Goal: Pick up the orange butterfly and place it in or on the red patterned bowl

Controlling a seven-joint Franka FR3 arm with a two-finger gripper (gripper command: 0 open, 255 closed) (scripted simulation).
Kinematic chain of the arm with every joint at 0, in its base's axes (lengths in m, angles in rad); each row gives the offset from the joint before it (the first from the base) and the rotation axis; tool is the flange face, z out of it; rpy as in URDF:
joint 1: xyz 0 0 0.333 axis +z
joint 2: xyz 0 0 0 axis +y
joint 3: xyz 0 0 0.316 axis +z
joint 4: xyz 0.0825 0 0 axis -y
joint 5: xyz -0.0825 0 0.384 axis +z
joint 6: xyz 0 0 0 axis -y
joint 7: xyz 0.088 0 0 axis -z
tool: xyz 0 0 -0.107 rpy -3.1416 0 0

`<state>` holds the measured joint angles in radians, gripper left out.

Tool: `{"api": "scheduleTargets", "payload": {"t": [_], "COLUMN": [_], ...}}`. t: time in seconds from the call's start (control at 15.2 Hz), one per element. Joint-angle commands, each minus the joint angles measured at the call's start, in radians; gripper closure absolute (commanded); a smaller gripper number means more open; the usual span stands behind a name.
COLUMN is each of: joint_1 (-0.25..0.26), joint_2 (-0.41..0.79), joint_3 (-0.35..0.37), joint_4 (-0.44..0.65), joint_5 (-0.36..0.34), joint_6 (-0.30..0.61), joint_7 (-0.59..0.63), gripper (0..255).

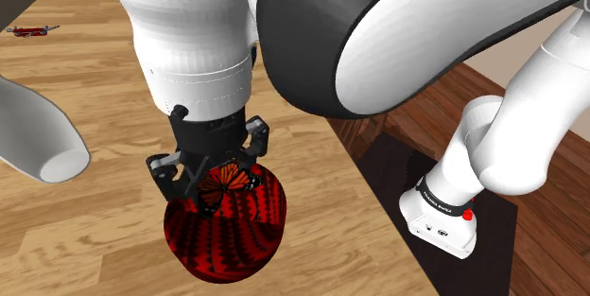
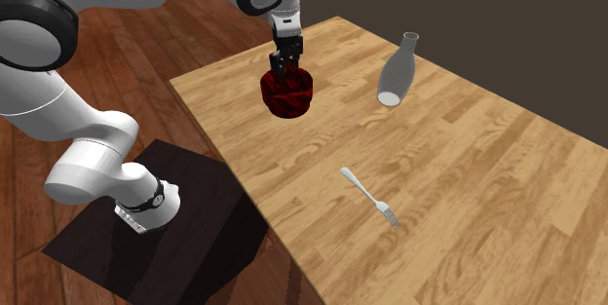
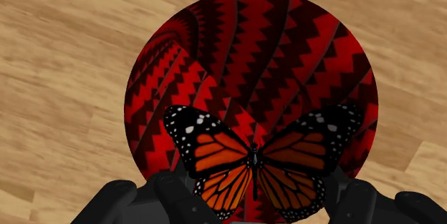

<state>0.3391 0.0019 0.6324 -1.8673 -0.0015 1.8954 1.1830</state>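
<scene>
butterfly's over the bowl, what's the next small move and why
Probably ease down slightly and open the fingers: they clasp the orange butterfly directly above the inside of the red patterned bowl, so releasing should drop it in.

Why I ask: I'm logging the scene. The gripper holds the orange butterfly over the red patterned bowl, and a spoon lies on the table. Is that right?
Not quite: a fork, not a spoon, lies on the table; the second exterior view shows its tines. The gripper does hold the orange butterfly over the red patterned bowl.
</scene>
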Motion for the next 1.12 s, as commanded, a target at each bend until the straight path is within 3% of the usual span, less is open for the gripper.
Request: {"api": "scheduleTargets", "payload": {"t": [0.0, 0.66, 0.73, 1.06], "joint_1": [0.001, 0.002, 0.002, 0.002], "joint_2": [0.004, 0.01, 0.01, 0.01], "joint_3": [0.001, 0.002, 0.002, 0.002], "joint_4": [-0.025, -0.051, -0.051, -0.051], "joint_5": [-0.003, -0.007, -0.007, -0.007], "joint_6": [0.029, 0.059, 0.059, 0.059], "joint_7": [0.003, 0.006, 0.006, 0.006], "gripper": [255, 255, 0, 0]}}
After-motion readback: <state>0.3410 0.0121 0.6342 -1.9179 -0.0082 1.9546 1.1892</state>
